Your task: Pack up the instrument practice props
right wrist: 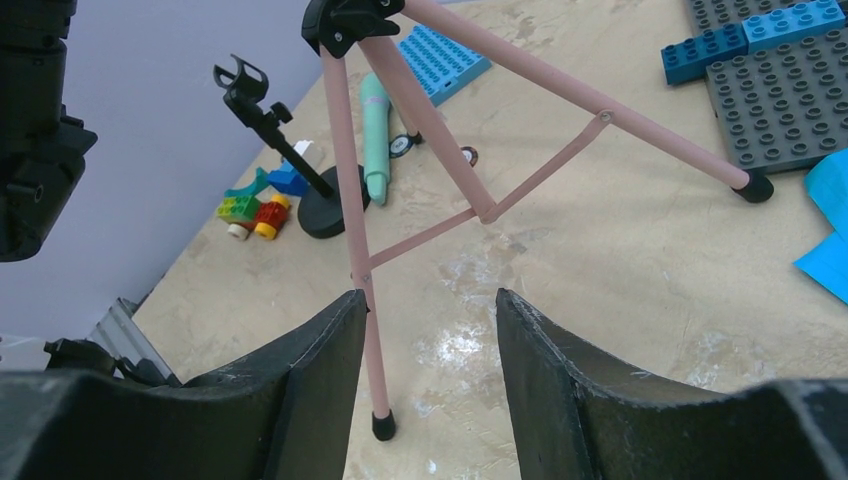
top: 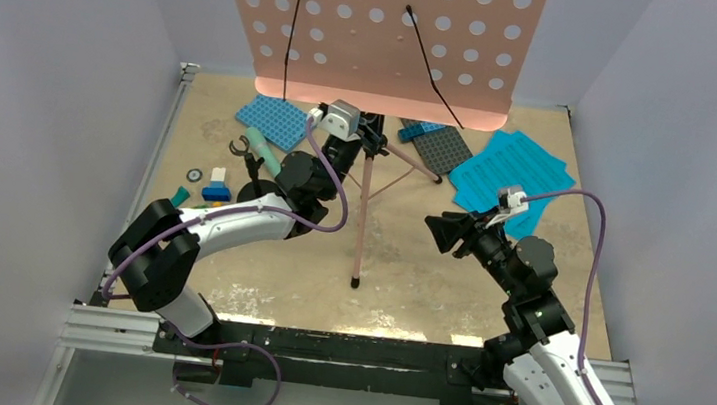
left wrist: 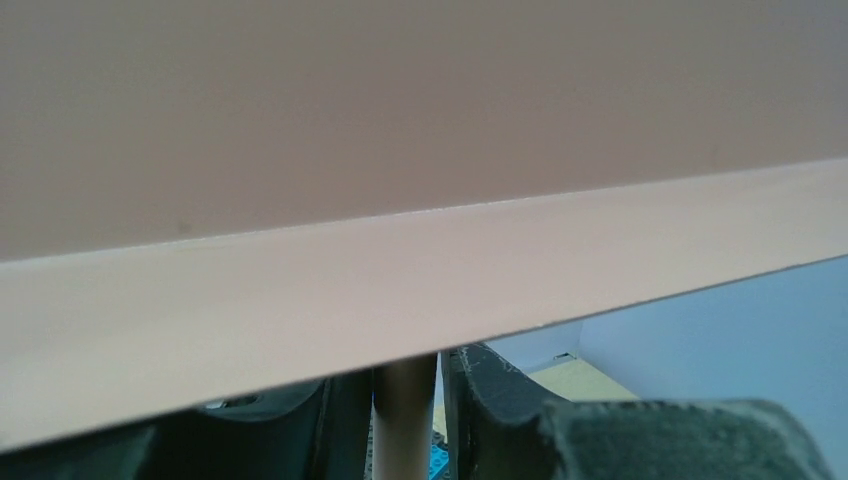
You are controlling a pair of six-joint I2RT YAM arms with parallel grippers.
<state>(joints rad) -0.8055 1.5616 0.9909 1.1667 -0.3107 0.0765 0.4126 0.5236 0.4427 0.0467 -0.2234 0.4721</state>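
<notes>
The pink music stand's perforated board [top: 382, 34] rises at the back centre, and its tripod legs [top: 361, 233] spread on the table. My left gripper [top: 372, 136] is just under the board, shut on the stand's pink pole [left wrist: 405, 420]; the board's shelf [left wrist: 400, 290] fills that view. My right gripper [top: 444, 234] is open and empty, well above the table, right of the tripod; the near leg [right wrist: 372, 360] stands by its left finger. The cyan sheet-music pages [top: 513, 174] lie at the back right. The mint-green microphone [top: 261, 149] [right wrist: 374, 140] lies beside the black mic stand [top: 254, 184] [right wrist: 320, 205] on the left.
A blue baseplate [top: 273, 118] lies at the back left and a grey baseplate [top: 443, 148] with blue bricks behind the tripod. Small coloured bricks [top: 215, 187] [right wrist: 250, 212] sit left of the mic stand. Grey walls close in on both sides.
</notes>
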